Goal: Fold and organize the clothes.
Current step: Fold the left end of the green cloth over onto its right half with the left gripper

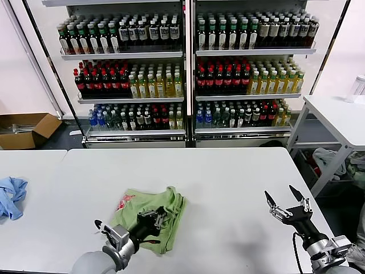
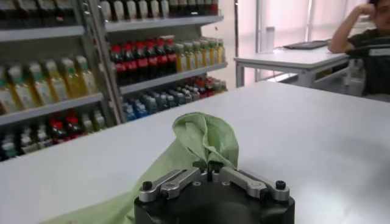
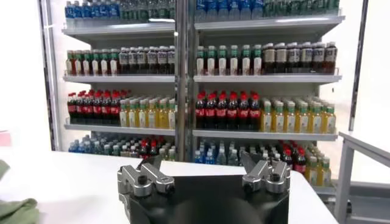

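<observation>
The white tabletop [image 1: 228, 188] is being occupied by a crumpled light green polo shirt [image 1: 149, 214] near its front edge; a light blue cloth [image 1: 11, 197] is lying on the adjoining tabletop.

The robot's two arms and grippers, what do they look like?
Each gripper is black with silver-grey metal linkage bars fixed by dark bolts and slim dark pointed fingers. The left gripper sits on a rounded silver-grey wrist. The right gripper sits on a black forearm with a silver collar and a thin black cable alongside.
</observation>
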Motion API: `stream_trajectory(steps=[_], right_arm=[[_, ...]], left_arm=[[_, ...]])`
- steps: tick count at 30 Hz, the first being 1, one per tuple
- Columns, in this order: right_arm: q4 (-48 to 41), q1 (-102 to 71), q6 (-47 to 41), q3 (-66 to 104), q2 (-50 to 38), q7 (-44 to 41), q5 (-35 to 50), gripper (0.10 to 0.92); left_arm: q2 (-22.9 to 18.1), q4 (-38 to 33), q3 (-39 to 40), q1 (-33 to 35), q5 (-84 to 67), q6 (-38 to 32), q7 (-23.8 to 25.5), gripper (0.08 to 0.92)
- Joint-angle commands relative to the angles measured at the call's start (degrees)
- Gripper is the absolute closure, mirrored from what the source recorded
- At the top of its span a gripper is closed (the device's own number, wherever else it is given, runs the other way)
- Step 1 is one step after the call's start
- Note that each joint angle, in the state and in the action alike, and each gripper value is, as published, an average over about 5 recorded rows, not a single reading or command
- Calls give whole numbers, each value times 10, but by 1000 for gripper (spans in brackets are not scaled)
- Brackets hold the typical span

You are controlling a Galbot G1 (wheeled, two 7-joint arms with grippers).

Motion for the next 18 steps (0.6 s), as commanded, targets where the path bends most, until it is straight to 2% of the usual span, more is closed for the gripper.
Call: stream_trajectory(steps=[1, 8, 10, 14, 18], right_arm=[[3, 0, -2, -8, 3, -2, -4, 203], [5, -2, -2, -13, 3, -5, -7, 203], [6, -1, -2, -13, 2, -5, -6, 203], [6, -2, -1, -9, 1, -5, -3, 203], [3, -3, 1, -8, 0, -4, 1, 203]], left_arm=[[-15, 16, 51, -29, 0, 17, -12, 871], [-54, 35, 75, -69, -91, 28, -109, 668], [-61, 28, 82, -74, -115, 30, -121, 607], [-56, -14, 75, -63, -150, 43, -122, 494], [-18, -76, 23, -26, -185, 71, -102, 373]])
